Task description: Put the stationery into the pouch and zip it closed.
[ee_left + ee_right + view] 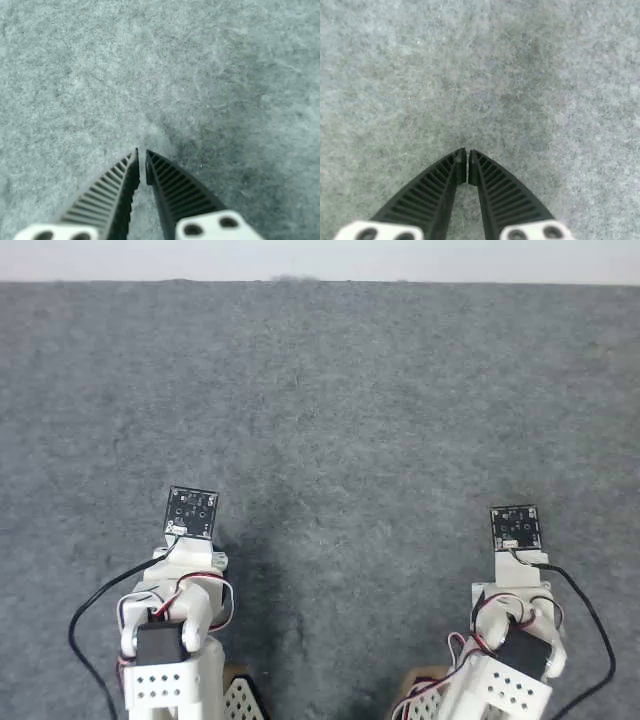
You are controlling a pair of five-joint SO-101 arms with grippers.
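High view looks down on grey felt (330,390) that covers the table, with one arm (178,625) and a second arm (512,640) folded low at the near edge, well apart from each other. Each arm carries a small black camera board (190,512) at its forward end, and the left arm is on the left of this view, the right arm on the right.

Left wrist view has the left claw (141,152) closed. Its ribbed black fingers (172,182) meet at the tips with a thin slit between them, and through that slit I see felt. The felt lies under the claw and stretches ahead of it.

Right wrist view has the right claw (467,151) closed in the same way, tips almost touching. The same grey felt lies below and beyond it.
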